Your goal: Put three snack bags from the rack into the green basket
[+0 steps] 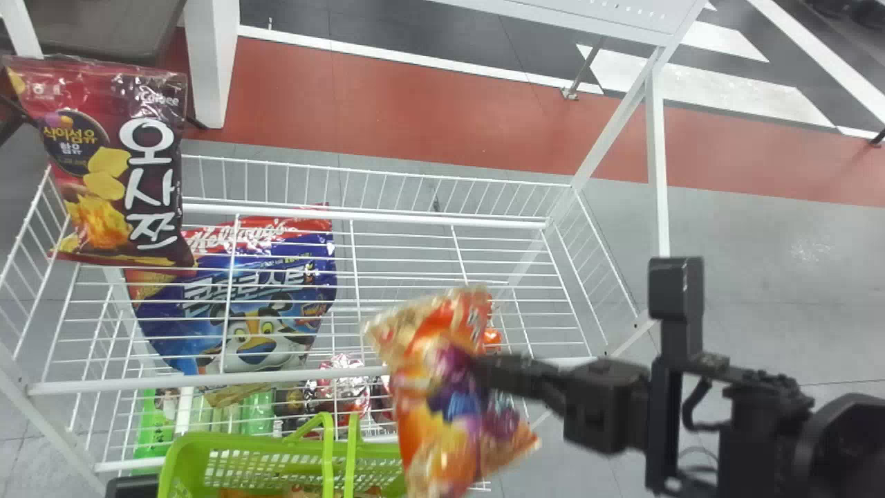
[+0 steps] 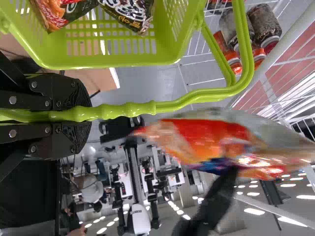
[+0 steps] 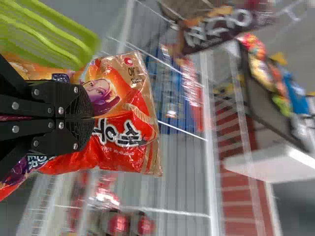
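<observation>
My right gripper is shut on the side of an orange-red snack bag, held above the front right of the wire rack, beside the green basket. In the right wrist view the gripper pinches this bag, whose printed front shows. My left gripper, in the left wrist view, is shut on the basket's green handle. Inside the basket lie a red-orange bag and a dark bag. A dark red chip bag stands at the rack's left.
A large blue bag shows through the rack's wires, with green packs and shiny red packs lower down. White posts rise at the rack's right. A white upright stands behind the chip bag.
</observation>
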Controlling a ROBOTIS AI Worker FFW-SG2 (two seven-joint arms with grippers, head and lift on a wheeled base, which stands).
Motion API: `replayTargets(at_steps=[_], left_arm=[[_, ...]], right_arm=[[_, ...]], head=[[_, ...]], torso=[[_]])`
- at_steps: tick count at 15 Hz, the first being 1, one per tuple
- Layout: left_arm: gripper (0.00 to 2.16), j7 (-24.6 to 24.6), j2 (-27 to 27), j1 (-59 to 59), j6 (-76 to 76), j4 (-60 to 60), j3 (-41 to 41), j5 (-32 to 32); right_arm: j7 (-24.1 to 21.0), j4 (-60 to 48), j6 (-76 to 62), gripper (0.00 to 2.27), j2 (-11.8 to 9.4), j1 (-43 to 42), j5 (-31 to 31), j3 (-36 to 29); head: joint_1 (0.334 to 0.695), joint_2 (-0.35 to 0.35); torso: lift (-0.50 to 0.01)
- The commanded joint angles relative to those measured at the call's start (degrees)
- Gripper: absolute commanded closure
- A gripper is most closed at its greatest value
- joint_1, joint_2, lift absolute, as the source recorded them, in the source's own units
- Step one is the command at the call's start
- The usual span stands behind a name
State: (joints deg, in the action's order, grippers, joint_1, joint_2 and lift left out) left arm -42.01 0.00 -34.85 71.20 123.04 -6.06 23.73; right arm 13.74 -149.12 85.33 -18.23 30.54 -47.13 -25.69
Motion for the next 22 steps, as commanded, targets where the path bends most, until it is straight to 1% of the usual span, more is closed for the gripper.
replayTargets(at_steps=[1,3,4,6,7,8,9,10,12,14,17,19,21,22], left_arm=[[1.86,-0.18,-0.15,-0.04,-0.05,-0.17,0.17,0.09],[1.86,-0.27,-0.15,-0.04,-0.22,-0.17,0.26,0.09],[1.86,-0.36,-0.15,-0.04,-0.22,-0.17,0.26,0.09],[1.86,-0.27,-0.15,0.05,-0.40,-0.08,0.08,0.00],[1.86,-0.18,-0.15,0.05,-0.40,-0.08,0.08,0.00],[1.86,-0.18,-0.15,0.05,-0.40,-0.08,0.17,0.00],[1.86,-0.18,-0.15,0.05,-0.40,0.01,0.17,0.00],[1.86,-0.09,-0.15,0.05,-0.40,0.01,0.17,0.00],[1.86,0.00,-0.15,0.05,-0.22,0.01,0.17,0.00],[1.86,0.17,-0.15,0.05,-0.22,0.01,0.08,-0.09],[1.86,0.26,-0.15,0.23,-0.40,-0.08,0.08,-0.09],[1.86,0.26,-0.15,0.31,-0.40,-0.26,0.26,-0.09],[1.86,0.17,-0.15,0.31,-0.40,-0.17,0.43,-0.09],[1.86,0.00,-0.15,0.40,-0.40,-0.26,0.61,-0.09]], right_arm=[[-0.73,-1.97,4.75,2.01,-0.22,1.36,-1.12,0.55],[-2.23,-1.61,4.75,2.01,-1.72,3.21,-0.68,3.02],[-2.49,-0.47,4.75,2.01,-2.51,4.00,0.82,5.56],[-2.40,4.89,4.75,2.01,-3.21,4.44,2.48,11.28],[-2.31,7.44,4.75,2.01,-3.39,4.70,3.72,13.91],[-2.31,10.34,4.75,2.01,-4.00,4.79,5.74,17.52],[-2.49,12.36,1.29,2.01,-4.35,4.61,7.58,20.33],[-2.49,14.82,-3.99,2.01,-4.44,4.00,9.87,23.32],[-2.49,20.53,-11.72,2.01,-4.44,0.66,11.98,28.77],[-3.90,25.63,-23.67,2.01,-4.44,-2.16,15.05,34.39],[-5.04,30.64,-34.40,2.01,-4.00,-5.58,15.93,40.11],[-5.04,33.45,-45.47,2.01,-3.91,-6.02,16.55,43.36],[-4.95,34.51,-44.94,2.01,-3.83,-6.46,17.69,45.55],[-4.42,34.42,-42.48,1.99,-4.44,-6.20,17.69,45.91]], head=[[0.695,-0.350],[0.695,-0.350],[0.695,-0.350],[0.695,-0.350],[0.695,-0.350],[0.695,-0.350],[0.695,-0.350],[0.695,-0.350],[0.695,-0.350],[0.695,-0.350],[0.695,-0.350],[0.695,-0.350],[0.695,-0.293],[0.695,-0.254]], torso=[[0.000],[0.000],[0.000],[0.000],[0.000],[0.000],[0.000],[0.000],[0.000],[0.000],[0.000],[0.000],[0.000],[0.000]])
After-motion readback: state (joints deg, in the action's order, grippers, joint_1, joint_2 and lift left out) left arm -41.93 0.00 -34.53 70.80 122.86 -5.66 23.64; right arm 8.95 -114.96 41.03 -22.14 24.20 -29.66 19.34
